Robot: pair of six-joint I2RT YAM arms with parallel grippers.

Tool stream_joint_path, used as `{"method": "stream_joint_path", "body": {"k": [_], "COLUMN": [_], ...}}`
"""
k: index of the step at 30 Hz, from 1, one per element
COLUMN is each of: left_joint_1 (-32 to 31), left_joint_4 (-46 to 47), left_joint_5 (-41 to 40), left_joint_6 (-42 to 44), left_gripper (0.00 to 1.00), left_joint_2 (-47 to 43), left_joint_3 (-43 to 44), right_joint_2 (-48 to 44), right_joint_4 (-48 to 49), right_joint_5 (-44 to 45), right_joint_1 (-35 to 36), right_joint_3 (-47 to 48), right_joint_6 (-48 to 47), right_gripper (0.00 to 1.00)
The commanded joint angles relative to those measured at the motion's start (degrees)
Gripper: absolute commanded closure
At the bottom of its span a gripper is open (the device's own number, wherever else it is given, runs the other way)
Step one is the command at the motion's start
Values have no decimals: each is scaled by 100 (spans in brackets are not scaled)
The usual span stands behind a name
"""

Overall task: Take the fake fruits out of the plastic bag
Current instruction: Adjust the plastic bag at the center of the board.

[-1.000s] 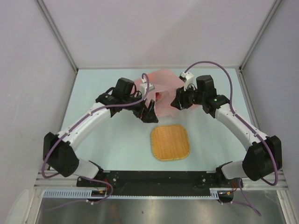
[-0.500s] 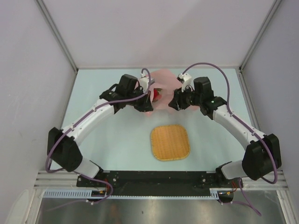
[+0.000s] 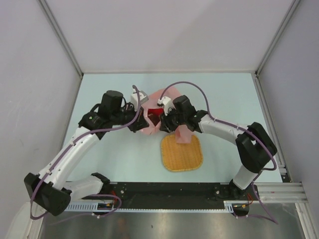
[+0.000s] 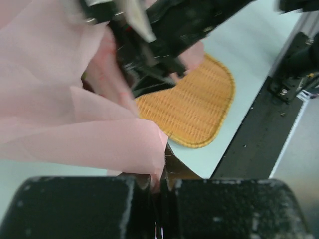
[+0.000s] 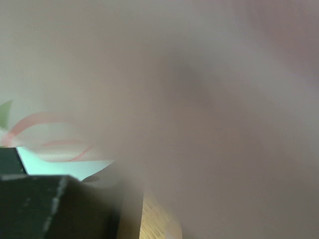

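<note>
The pink plastic bag (image 3: 151,124) lies bunched between both grippers, just beyond the mat. My left gripper (image 3: 141,123) is shut on a pinched edge of the bag (image 4: 124,142), the film caught between its jaws. My right gripper (image 3: 168,121) presses into the bag from the right; a pink flap (image 3: 182,133) hangs below it over the mat. Its black fingers (image 4: 152,74) show in the left wrist view against the film. Pink plastic (image 5: 199,99) fills the right wrist view and hides one of its jaws. A red fake fruit (image 3: 153,113) shows inside the bag.
The woven orange-tan mat (image 3: 182,153) lies flat just near of the bag, also seen as the mat (image 4: 199,112) in the left wrist view. The black base rail (image 3: 169,189) runs along the near table edge. White walls enclose the back and sides.
The left gripper closed on the bag's edge and pulled it leftward. The right arm swung in to the left with it. The bag now sits at the mat's far edge.
</note>
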Motion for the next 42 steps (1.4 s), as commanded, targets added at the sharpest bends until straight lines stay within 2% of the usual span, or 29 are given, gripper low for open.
{"method": "stream_joint_path", "body": {"k": [1, 3, 6, 9, 11, 17, 21, 22, 23, 25, 27, 29, 30, 34, 36, 40, 42], "left_joint_1": [525, 640, 667, 693, 719, 781, 781, 781, 781, 781, 781, 781, 790, 790, 790, 790, 790], "left_joint_4": [189, 294, 418, 427, 435, 558, 497, 471, 453, 444, 462, 479, 471, 391, 400, 348, 304], "left_joint_5": [-242, -181, -128, -5, 39, 83, 74, 39, 4, -101, -128, -128, -119, -102, -67, -40, -84], "left_joint_6": [-154, -277, -366, -375, -505, -629, -603, -577, -516, -454, -419, -427, -436, -489, -524, -472, -436], "left_gripper": [99, 100, 100, 100, 100, 100, 100, 100, 100, 100, 100, 100, 100, 100, 100, 100, 100], "left_joint_2": [284, 320, 312, 259, 206, 425, 610, 628, 637, 646, 628, 602, 575, 444, 373, 276, 268], "left_joint_3": [-414, -528, -687, -731, -669, -555, -257, -143, -98, -19, -27, -54, -106, -370, -571, -705, -687], "right_joint_2": [-200, -498, -815, -694, -492, 457, 1029, 1143, 1170, 1179, 1083, 951, 916, 1011, 1239, 1618, 1819], "right_joint_4": [-682, -938, -1028, -766, -519, 440, 266, 47, -486, -885, -993, -705, -572, -35, 115, 282, 273], "right_joint_5": [-606, -1376, -1820, -1322, -926, -732, -37, -89, -307, -519, -537, -642, -652, -433, -354, -274, -309], "right_joint_1": [-222, -468, -820, -699, -461, 135, 418, 418, 427, 384, 209, 32, -125, -267, -267, -180, -136], "right_joint_3": [634, 652, 652, 652, 644, 731, 758, 827, 872, 916, 925, 942, 960, 1179, 1442, 1812, 2022], "right_joint_6": [-606, -764, -888, -976, -959, -861, -1090, -1134, -1256, -1371, -1389, -1249, -1074, -792, -686, -493, -493], "right_gripper": [68, 69, 65, 66, 73, 79, 83, 88, 91, 97, 97, 96, 95, 73, 65, 40, 34]}}
